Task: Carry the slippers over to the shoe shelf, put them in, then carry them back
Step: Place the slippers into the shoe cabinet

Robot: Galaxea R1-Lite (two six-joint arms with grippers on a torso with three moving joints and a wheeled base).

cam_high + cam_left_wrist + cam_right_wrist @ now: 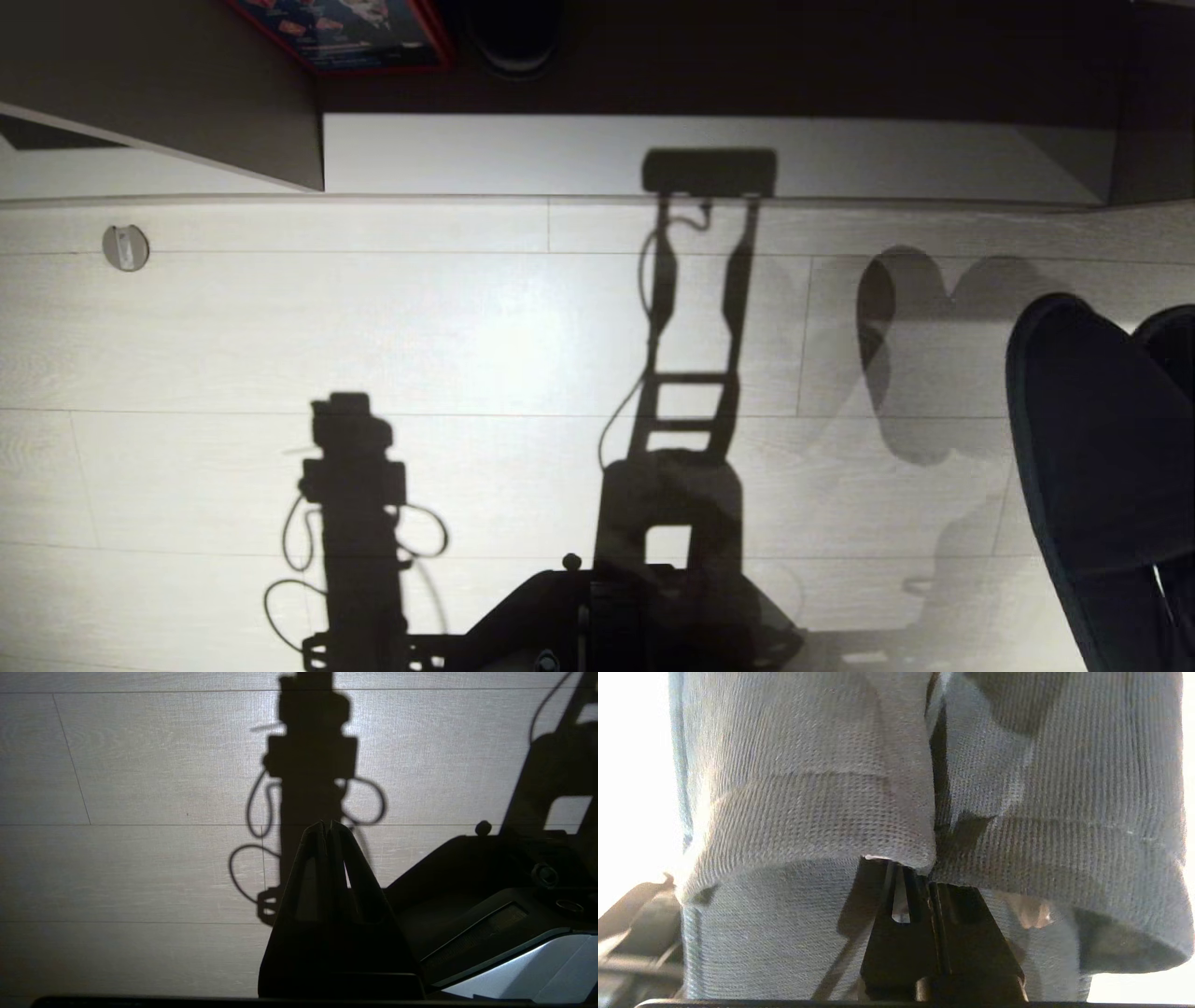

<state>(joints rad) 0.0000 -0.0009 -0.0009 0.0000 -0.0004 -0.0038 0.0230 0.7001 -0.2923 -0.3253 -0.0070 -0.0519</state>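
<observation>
- Right gripper (920,877): fingers pinched together on the inner edges of the slippers (808,812), where the two uppers meet; the pair hangs from it side by side.
- In the head view the slippers (1102,448) appear as dark shapes at the right edge, lifted above the pale plank floor (373,327), with their shadow cast on the boards to their left.
- Left gripper (328,828): fingertips closed together, empty, held over the floor beside the robot base (490,905).
- Shoe shelf (653,154): its light base board runs across the top of the head view, a dark recess behind it and a brown panel (187,84) at its left.
- A red-edged box (345,33) sits in the recess; a small round fitting (125,247) lies on the floor at left.
- The robot's own shadows cross the floor between base and shelf.
</observation>
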